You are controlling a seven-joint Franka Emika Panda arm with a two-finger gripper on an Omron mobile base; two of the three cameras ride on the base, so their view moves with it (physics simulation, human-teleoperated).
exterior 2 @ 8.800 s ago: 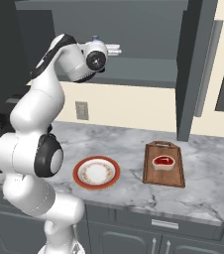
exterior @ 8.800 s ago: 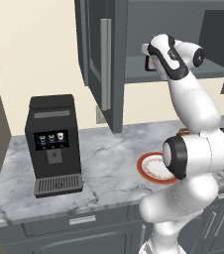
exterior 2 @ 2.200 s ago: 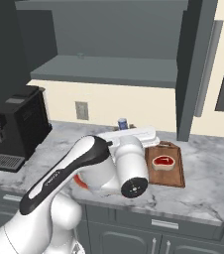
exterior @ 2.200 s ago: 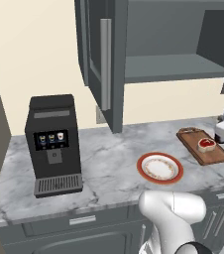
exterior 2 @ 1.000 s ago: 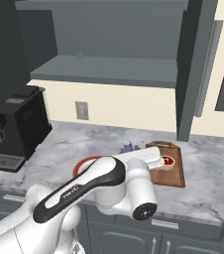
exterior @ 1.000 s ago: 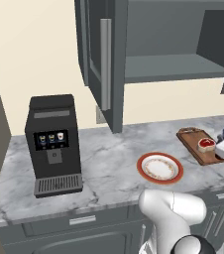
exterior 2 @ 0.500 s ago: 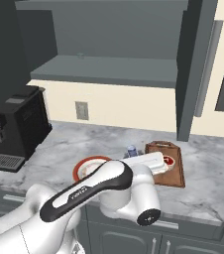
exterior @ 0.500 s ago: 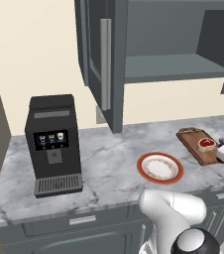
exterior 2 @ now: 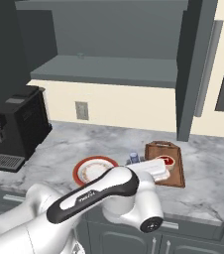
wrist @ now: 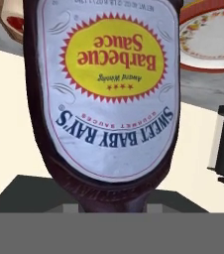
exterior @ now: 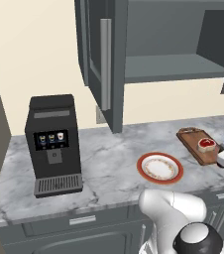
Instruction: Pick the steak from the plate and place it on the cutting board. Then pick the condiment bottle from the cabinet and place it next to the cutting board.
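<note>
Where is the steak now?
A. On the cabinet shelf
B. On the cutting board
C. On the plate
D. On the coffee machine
B: the steak lies on the cutting board, and the plate beside it holds nothing.

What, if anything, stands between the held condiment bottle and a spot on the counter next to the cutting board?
Nothing visible. The condiment bottle is already beside the cutting board, between it and the plate. The steak lies on the board. The counter directly beneath the bottle is hidden by the arm.
</note>
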